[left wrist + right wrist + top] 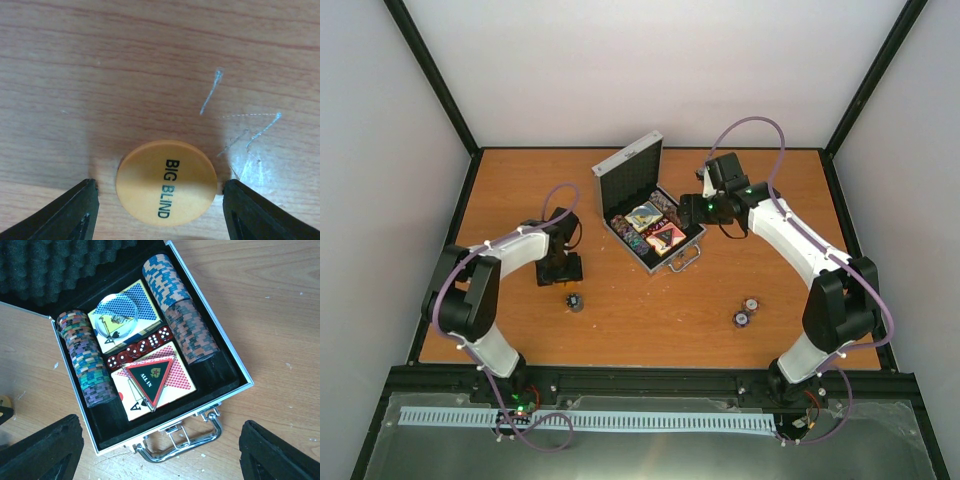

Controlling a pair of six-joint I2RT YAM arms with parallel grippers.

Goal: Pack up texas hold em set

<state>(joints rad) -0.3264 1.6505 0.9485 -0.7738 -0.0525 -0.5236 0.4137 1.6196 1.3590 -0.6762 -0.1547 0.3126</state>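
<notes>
The silver case (686, 251) stands open at mid-table with its lid (628, 170) raised. Inside it (235, 371) lie rows of multicoloured chips (85, 360), two card boxes (185, 377), red dice (140, 346), a clear round disc (117, 315) and a dark triangular "ALL IN" token (150, 377). My right gripper (162, 452) hangs open at the case's right side (692, 212). My left gripper (560, 272) is open, its fingers (65, 215) on either side of an orange "BIG BLIND" disc (167, 182) lying flat on the table, with a small gap on each side.
A small dark chip stack (576, 301) sits on the wooden table (650, 330) just in front of my left gripper. Two more chip stacks (750, 303) (741, 319) lie at the front right. Black frame posts and white walls enclose the table.
</notes>
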